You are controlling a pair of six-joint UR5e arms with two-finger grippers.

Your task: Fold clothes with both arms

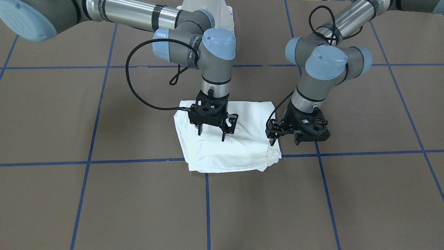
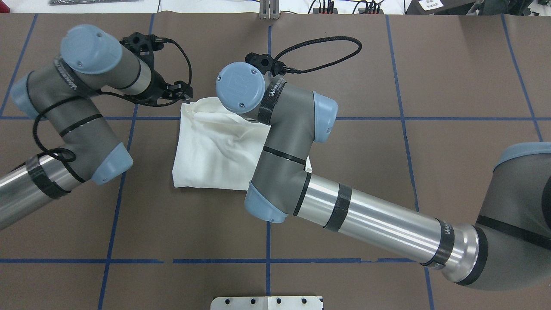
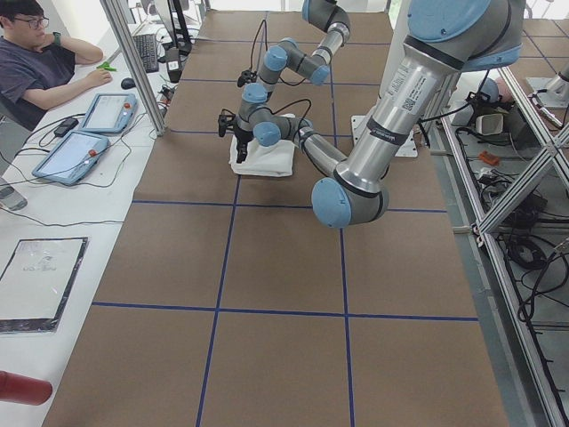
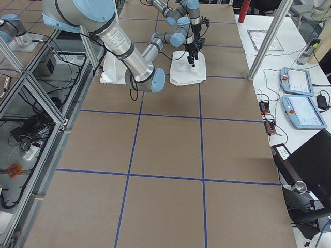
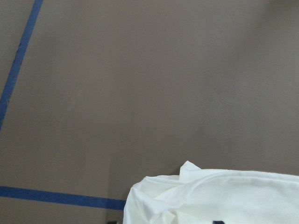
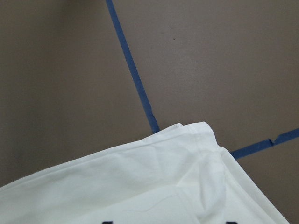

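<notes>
The white T-shirt (image 1: pixel 239 146) lies folded into a rough square on the brown table, also in the overhead view (image 2: pixel 211 146); its printed text and neck are hidden. My right gripper (image 1: pixel 211 134) hangs just above the shirt's middle, pointing down, fingers apart and empty. My left gripper (image 1: pixel 284 140) is low beside the shirt's edge, over bare table, fingers apart and empty; overhead it sits at the shirt's far left corner (image 2: pixel 176 91). The left wrist view shows a rumpled shirt corner (image 5: pixel 210 196). The right wrist view shows a folded corner (image 6: pixel 187 172).
Blue tape lines (image 1: pixel 131 161) grid the brown table. The white pedestal base (image 1: pixel 204 10) stands behind the shirt. A metal plate (image 2: pixel 267 302) lies at the near edge. An operator (image 3: pixel 36 62) sits at a side desk with tablets (image 3: pixel 89 133).
</notes>
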